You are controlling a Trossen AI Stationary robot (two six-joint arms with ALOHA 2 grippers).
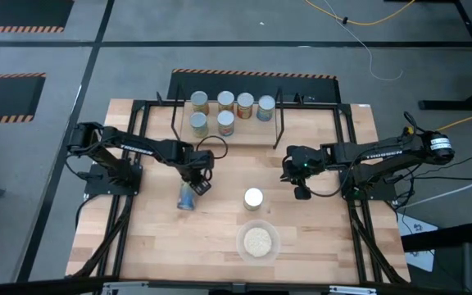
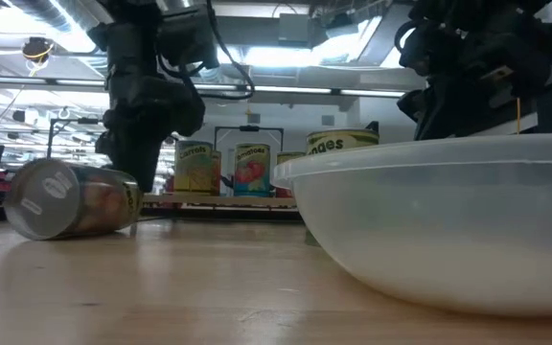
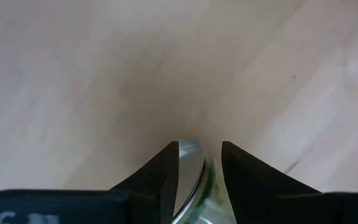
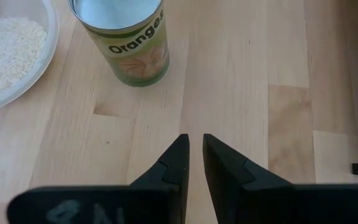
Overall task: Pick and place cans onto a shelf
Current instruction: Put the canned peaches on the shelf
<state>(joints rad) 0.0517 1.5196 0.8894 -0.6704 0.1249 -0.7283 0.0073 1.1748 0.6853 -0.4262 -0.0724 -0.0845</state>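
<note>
One can [image 1: 187,197] lies on its side on the table left of centre, its silver end [image 2: 41,199] toward the near edge. My left gripper [image 1: 200,185] stands at this can's far end, fingers narrowly apart with the can's rim [image 3: 191,163] between them. A second can [image 1: 253,198], labelled Oranges [image 4: 129,43], stands upright at the table's middle. My right gripper [image 1: 300,192] is shut and empty, just right of that can, above the table [image 4: 194,138]. Several cans [image 1: 224,102] stand on the shelf [image 1: 252,136] at the far middle. My left gripper has the silver rim [image 3: 190,174] of the lying can's far end between its two fingers. The fingers [image 3: 166,168] point down from above. The can lies on its side on the table. Whether both fingers press on the rim, I cannot tell.
A clear bowl of pale grains [image 1: 257,242] stands near the front edge, below the upright can; it fills the low view's right half [image 2: 448,220]. The shelf's black uprights [image 1: 280,123] stand at its sides. Bare wood lies between the two grippers.
</note>
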